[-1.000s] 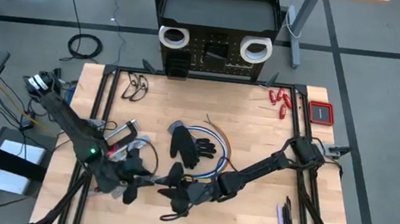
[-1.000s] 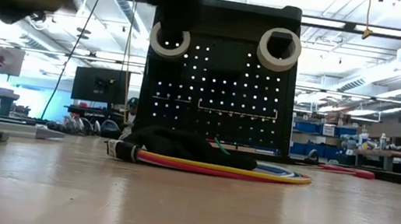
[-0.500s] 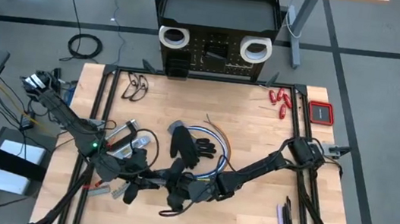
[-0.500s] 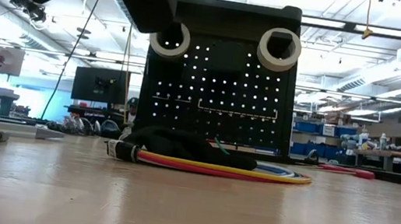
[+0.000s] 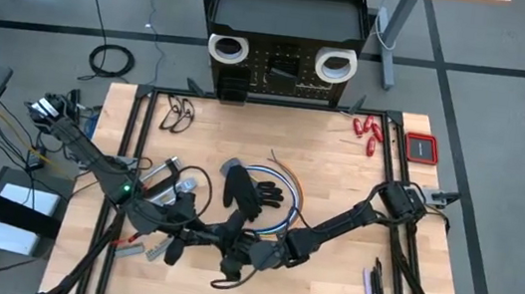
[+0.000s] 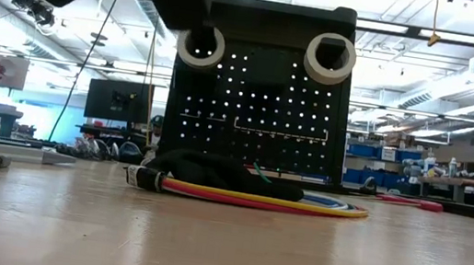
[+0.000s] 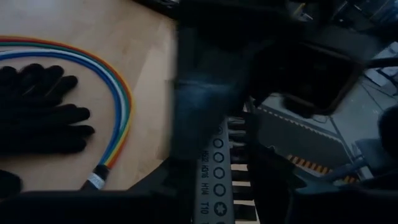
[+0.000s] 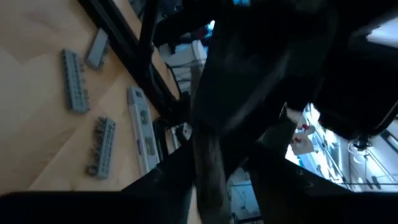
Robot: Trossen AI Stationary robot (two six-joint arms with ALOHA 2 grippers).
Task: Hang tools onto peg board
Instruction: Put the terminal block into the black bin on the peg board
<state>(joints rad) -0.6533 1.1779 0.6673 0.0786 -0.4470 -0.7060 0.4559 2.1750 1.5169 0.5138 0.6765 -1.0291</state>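
Peg board [image 5: 282, 69]: upright at the desk's [image 5: 330, 165] far edge, two white tape rolls [image 5: 226, 49] hung on its face. Black gloves [image 5: 242, 190] on coloured cable [image 5: 279, 219], mid-desk. Red-handled tools [image 5: 367, 132] near the far right corner. Left end effector [image 5: 193, 239] and right end effector [image 5: 235, 249] meet well above the desk at the near edge; cannot tell either's grip.

A grey strip-shaped holder [image 7: 217, 183] in the left wrist view bore a row of printed circles and small sideways markings — "T10" and roughly "H4" could be made out. Nothing else legible showed — elsewhere no lettering.
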